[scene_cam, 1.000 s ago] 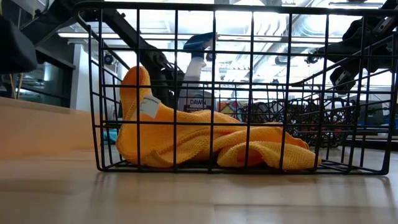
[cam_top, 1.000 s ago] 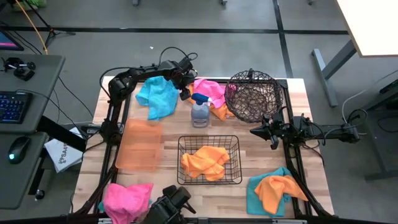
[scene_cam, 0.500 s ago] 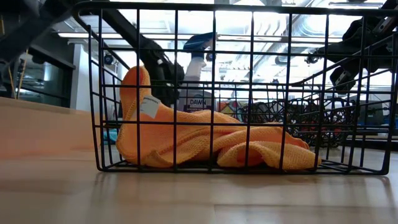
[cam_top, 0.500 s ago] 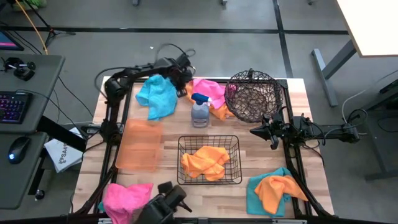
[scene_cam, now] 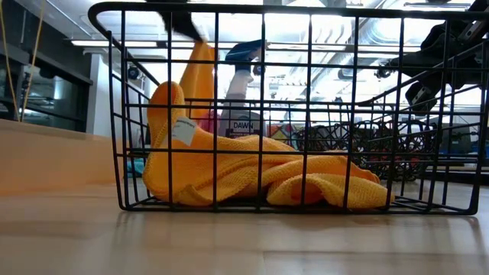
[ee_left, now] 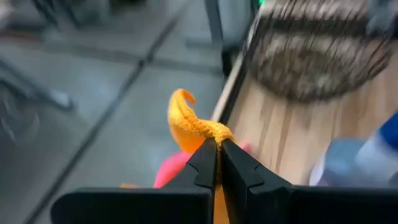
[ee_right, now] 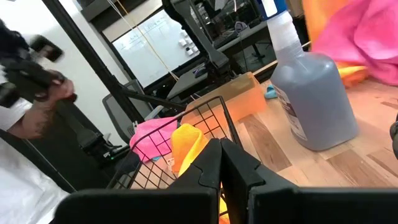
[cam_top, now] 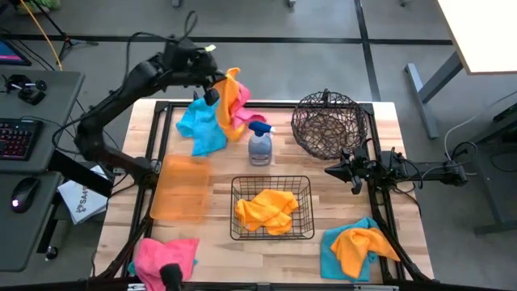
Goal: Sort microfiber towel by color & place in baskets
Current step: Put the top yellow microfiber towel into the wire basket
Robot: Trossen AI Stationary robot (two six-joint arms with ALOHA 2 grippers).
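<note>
Orange microfiber towel [cam_top: 232,95] hangs lifted in the upper centre of the high view, pinched by the left tool [cam_top: 213,90], with a pink cloth [cam_top: 241,109] clinging to it. Half a second earlier it lay on the wooden counter [cam_top: 420,242]. Next, I judge, carry it to the black rectangular wire basket [cam_top: 272,208] holding orange cloths, shedding the pink one. The right tool [cam_top: 329,170], pressed together, waits at right.

a grey spray bottle [cam_top: 259,146] with a blue trigger stands upright on the wooden table [cam_top: 404,162], at 12 o'clock from centre.
</note>
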